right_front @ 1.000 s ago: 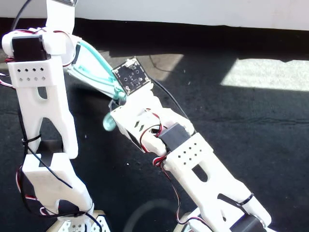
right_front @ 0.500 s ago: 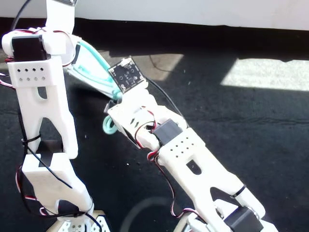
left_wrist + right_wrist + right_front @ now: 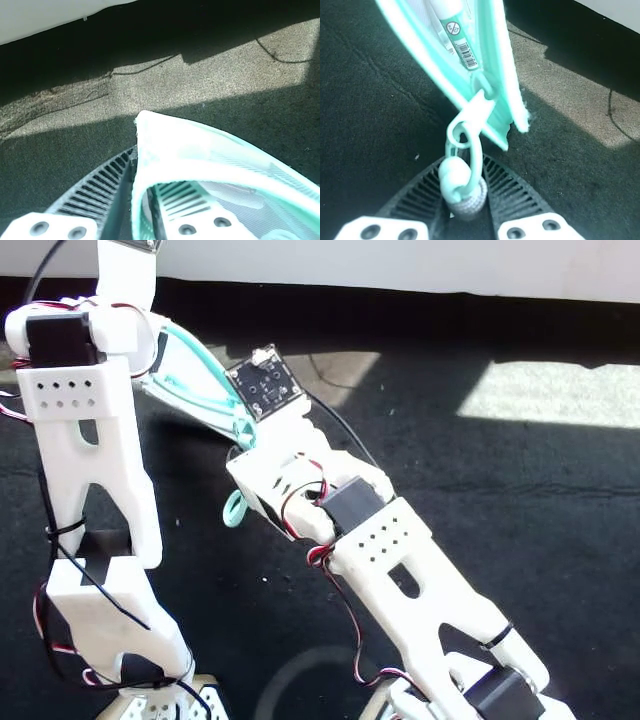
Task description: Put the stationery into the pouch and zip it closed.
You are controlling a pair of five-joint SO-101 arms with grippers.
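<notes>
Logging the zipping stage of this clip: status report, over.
Left end effector shut on pouch edge. Right end effector shut on zipper pull cord. Stationery inside pouch.

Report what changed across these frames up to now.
The right gripper, shut on the zipper pull cord, shifted slightly: first toward the left arm, then back and a bit farther up the table. The cord's loose loop swung below it. Nothing was taken hold of or let go. The left gripper stayed put, holding the pouch raised.
</notes>
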